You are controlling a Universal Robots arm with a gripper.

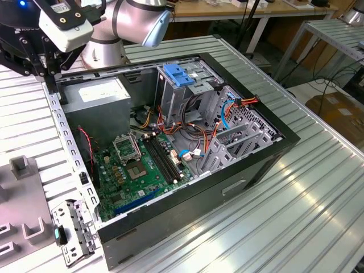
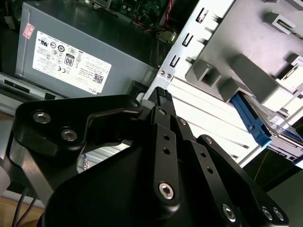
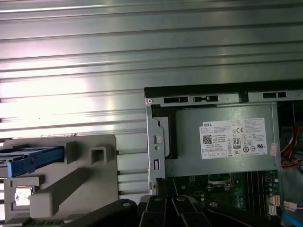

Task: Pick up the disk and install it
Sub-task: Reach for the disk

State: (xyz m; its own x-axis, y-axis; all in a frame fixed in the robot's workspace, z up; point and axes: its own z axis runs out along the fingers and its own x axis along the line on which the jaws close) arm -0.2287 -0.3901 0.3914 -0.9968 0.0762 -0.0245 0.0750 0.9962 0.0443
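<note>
The gripper (image 2: 161,97) hangs over the rear corner of the case (image 1: 170,224), beside the power supply (image 2: 90,52) (closed). The disk (image 2: 272,130) lies outside the case in the grey fixture (image 3: 90,175), across the rear wall from the gripper and well apart. Its 1 visible blue rail (image 3: 40,160) runs along the ribs of the table (image 3: 142,47).

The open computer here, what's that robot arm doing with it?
A robot arm is meant to fit a disk into the open computer case. Its gripper hovers at the case's corner near the grey power supply. The disk, blue-railed, lies in a grey holder beside the case, not yet picked up.
</note>
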